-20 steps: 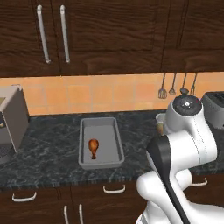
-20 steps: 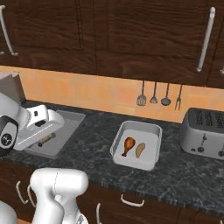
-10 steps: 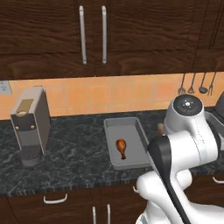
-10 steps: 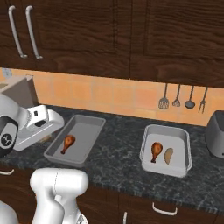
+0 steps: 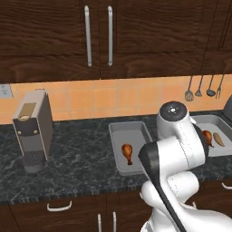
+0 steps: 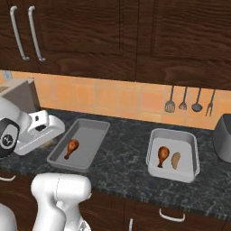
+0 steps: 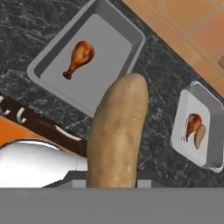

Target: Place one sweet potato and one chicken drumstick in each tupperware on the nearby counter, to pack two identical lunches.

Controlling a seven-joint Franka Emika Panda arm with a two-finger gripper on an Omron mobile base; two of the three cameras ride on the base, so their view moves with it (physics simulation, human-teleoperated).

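tan sweet potato (image 7: 116, 135) in end effector, lengthwise along fingers

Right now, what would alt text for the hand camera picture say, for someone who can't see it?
A long tan sweet potato held in the robot's fingers juts up the middle of the picture. Beyond it, on the dark marbled counter, sit two grey tupperware containers: one holds a chicken drumstick, the other a drumstick and a sweet potato.

Left tupperware (image 6: 79, 143): drumstick (image 6: 71, 147) at 9 o'clock — open floor at 3 o'clock; coffee machine (image 5: 31, 129) well clear.
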